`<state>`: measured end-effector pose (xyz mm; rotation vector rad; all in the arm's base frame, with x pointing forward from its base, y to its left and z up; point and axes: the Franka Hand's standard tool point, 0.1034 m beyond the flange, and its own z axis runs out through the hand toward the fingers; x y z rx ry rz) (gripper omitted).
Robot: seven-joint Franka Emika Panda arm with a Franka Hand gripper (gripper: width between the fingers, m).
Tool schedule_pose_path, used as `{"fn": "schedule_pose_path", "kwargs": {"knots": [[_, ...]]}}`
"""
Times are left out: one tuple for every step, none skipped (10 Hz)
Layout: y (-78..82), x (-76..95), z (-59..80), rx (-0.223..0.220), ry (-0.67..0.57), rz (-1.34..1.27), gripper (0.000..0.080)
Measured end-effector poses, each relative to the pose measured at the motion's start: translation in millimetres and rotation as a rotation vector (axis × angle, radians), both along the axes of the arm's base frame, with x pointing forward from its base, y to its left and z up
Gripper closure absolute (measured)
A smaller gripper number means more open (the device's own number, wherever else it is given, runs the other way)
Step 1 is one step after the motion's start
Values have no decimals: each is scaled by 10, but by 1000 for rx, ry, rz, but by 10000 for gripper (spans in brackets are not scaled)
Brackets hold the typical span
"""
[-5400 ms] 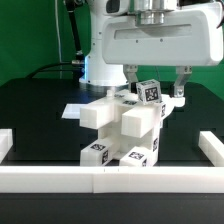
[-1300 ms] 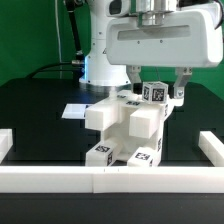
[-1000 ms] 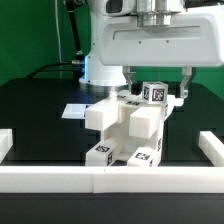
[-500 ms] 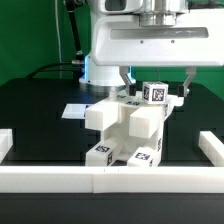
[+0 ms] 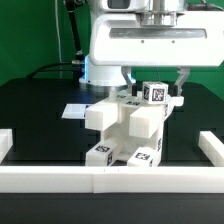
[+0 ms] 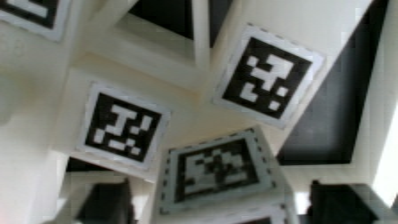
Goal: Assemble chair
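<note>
The chair is a blocky white stack of tagged parts standing on the black table just behind the front rail. A small tagged block sits at its top. My gripper hangs over that block, open. Its fingers stand wide on either side of the block and clear of it. In the wrist view the tagged white parts fill the picture. The gripper straddles one part, with a dark finger on each side and a gap at both.
Low white border rails run along the front, the exterior view's left and its right. The marker board lies flat behind the chair. The robot's base stands at the back.
The hand has kept its height above the top block, with the fingers still apart. Since the oldest frame the chair has shifted slightly and the top block sits straighter.
</note>
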<state>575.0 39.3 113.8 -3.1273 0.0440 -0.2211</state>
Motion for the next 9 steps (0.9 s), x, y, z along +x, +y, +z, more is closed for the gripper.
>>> {"fn": "schedule_pose_path", "kwargs": {"knots": [[0, 0, 0, 0, 0, 0, 532], [-1, -1, -1, 1, 0, -7, 532], [-1, -1, -1, 4, 0, -27, 528], [-2, -1, -1, 4, 0, -27, 528], [-1, -2, -2, 10, 1, -63, 528], [-1, -2, -2, 19, 1, -130, 528], [-1, -2, -3, 28, 1, -197, 528], [-10, -7, -9, 43, 4, -280, 528], [-34, -7, -13, 62, 5, -382, 528]]}}
